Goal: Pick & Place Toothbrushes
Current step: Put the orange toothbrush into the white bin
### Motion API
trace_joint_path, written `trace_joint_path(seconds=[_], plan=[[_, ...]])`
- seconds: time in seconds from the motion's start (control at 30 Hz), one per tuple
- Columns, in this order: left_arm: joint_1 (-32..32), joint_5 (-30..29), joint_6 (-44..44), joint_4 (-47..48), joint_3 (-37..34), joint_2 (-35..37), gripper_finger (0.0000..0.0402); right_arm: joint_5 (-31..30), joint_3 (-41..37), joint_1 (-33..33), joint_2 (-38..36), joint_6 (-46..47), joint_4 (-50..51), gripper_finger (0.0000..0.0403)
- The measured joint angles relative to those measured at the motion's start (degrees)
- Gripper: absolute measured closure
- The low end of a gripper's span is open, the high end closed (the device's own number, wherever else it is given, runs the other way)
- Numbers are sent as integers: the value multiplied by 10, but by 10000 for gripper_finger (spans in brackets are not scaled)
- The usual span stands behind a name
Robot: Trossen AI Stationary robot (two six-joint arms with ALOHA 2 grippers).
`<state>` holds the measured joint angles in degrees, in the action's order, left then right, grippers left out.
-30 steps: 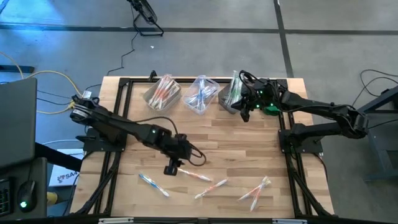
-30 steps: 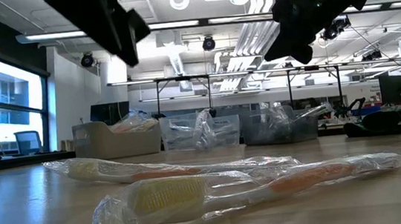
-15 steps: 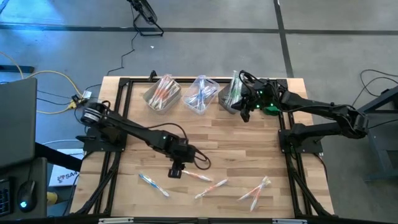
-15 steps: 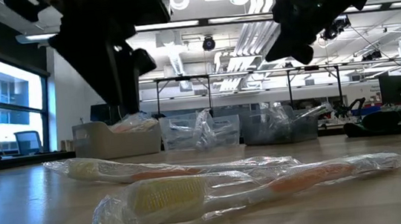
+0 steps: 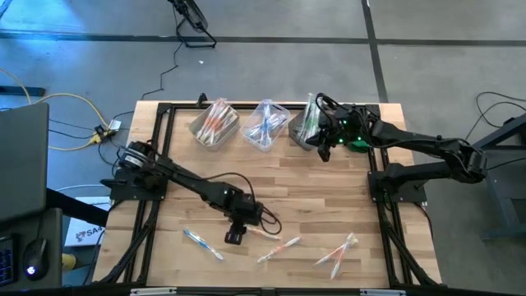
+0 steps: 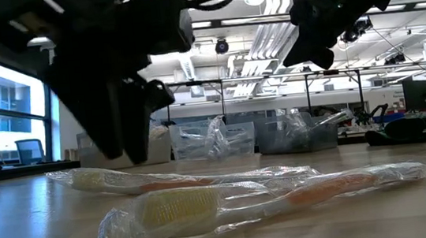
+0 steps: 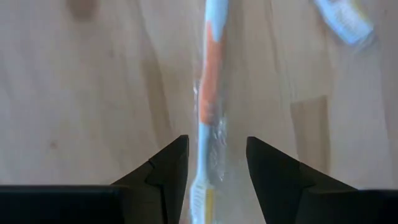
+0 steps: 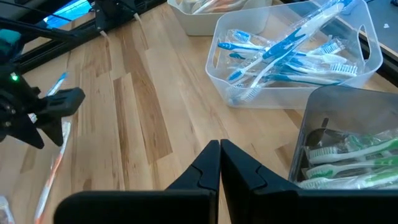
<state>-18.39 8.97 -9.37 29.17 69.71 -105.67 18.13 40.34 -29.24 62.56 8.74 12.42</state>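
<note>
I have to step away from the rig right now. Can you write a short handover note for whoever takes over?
Left gripper: open, low over the table, fingers straddling a wrapped orange toothbrush, not yet gripped.
Right gripper: shut, empty, waiting above the bins.
Done: the three bins hold sorted brushes: orange bin, blue bin, green bin.
Left: several loose toothbrushes on the table's front, including a blue one and a pair at front right.

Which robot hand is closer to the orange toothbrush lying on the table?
The left. The left gripper hangs right over the orange toothbrush, open fingers on either side of it. The right gripper is shut, far off by the bin of green toothbrushes.
</note>
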Motion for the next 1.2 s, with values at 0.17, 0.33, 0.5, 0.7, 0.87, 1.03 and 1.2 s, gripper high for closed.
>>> trace_joint_path(seconds=[0.17,0.33,0.5,0.7,0.87,1.03,1.2], plan=[[-19,-3,-8,-8,0,-24,243,0,0,0,0,0,0,398],[-28,-39,-49,-7,1,-35,243,0,0,0,0,0,-1,398],[-27,-58,-76,-8,1,-36,243,0,0,0,0,0,-1,398],[-27,-64,-79,-8,1,-36,245,0,0,0,0,0,-1,398],[-27,-69,-79,-7,1,-36,284,0,0,0,0,0,-1,398],[-26,-71,-80,-10,0,-37,342,0,0,0,0,0,-1,398],[-26,-63,-103,-10,-1,-37,386,0,0,0,0,0,-1,398]])
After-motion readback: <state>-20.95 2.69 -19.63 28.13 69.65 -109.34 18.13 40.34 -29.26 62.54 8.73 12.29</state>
